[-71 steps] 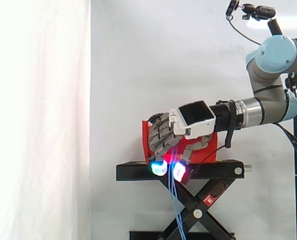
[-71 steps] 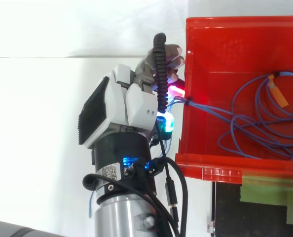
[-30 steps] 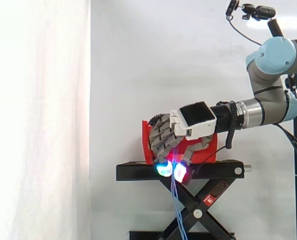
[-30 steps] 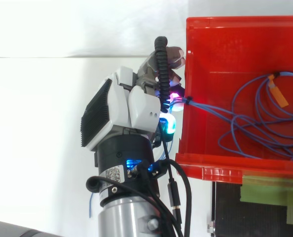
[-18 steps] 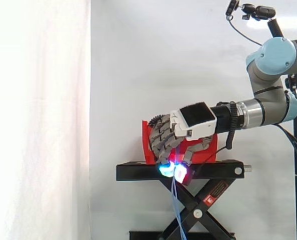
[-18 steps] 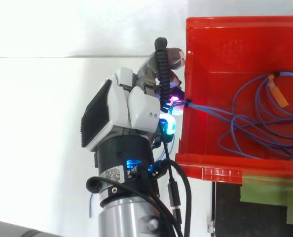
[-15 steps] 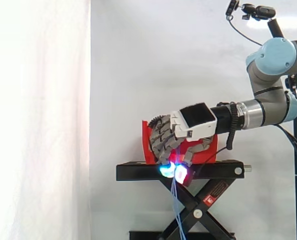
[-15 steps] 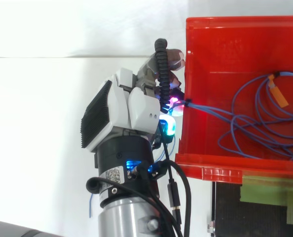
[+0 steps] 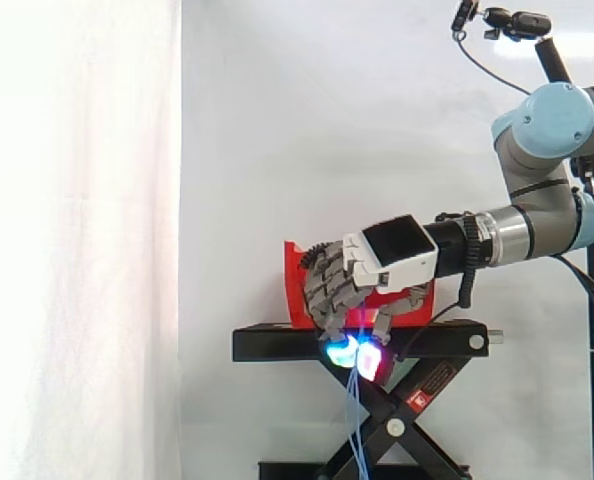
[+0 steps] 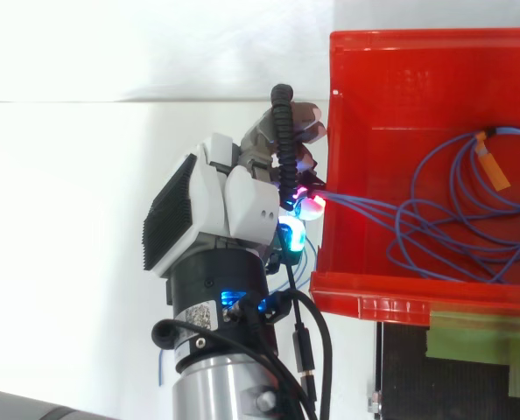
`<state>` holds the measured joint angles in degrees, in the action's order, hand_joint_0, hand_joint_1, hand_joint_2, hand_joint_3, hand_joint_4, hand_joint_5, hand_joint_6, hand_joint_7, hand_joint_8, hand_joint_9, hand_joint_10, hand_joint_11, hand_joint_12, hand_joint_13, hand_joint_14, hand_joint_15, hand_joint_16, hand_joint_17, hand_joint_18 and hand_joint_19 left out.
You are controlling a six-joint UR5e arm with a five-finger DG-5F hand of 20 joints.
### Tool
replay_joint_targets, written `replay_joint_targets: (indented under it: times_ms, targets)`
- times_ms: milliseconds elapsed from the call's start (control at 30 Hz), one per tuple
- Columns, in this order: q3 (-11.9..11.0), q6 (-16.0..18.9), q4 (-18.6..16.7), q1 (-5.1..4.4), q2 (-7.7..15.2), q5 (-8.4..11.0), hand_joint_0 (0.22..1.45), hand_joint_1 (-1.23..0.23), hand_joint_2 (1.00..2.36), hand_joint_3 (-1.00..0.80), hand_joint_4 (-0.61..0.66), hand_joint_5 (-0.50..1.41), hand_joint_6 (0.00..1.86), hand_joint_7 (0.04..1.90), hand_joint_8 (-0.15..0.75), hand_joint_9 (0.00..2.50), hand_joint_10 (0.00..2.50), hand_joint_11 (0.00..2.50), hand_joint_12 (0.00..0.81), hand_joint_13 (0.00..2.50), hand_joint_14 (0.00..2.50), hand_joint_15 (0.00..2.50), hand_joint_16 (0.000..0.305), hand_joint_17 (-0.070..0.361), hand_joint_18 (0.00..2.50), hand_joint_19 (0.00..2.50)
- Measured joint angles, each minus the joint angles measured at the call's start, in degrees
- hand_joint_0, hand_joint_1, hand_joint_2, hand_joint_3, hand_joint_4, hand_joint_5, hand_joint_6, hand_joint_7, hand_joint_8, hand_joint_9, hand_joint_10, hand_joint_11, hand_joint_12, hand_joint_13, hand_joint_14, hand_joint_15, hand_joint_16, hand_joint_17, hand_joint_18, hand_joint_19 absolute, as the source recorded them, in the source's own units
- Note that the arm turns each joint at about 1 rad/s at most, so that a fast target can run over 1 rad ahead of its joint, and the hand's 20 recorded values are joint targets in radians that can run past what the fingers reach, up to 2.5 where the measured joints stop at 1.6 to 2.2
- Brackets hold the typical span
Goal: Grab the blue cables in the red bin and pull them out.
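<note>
a black scissor stand [image 9: 277,343] carries the red bin [image 10: 365,302]; what looks like green tape [image 10: 470,337] lies on its top.

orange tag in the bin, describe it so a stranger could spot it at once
In the top view the red bin sits at the right, with blue cables looped inside. At the loops' upper right lies the orange tag, a short straight strip, the one orange thing among thin curved blue strands.
</note>
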<state>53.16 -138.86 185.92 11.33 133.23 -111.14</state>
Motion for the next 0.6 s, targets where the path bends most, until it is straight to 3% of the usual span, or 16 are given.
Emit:
replay_joint_targets:
  times_ms: [400, 600]
  targets:
    - [-1.30, 0.58, 0.13, -0.81, -0.02, 0.18, 0.89, -0.83, 1.00, -1.00, 0.10, 0.82, 0.90, 0.60, 0.268, 0.90, 0.02, 1.11, 0.358, 0.82, 0.02, 0.70, 0.045, 0.102, 0.62, 0.59]
    - [-1.99, 3.20, 0.24, -1.16, -0.05, 0.10, 0.90, -0.82, 1.00, -1.00, 0.10, 0.82, 0.91, 0.59, 0.270, 0.90, 0.02, 1.11, 0.357, 0.82, 0.02, 0.70, 0.045, 0.102, 0.62, 0.59]
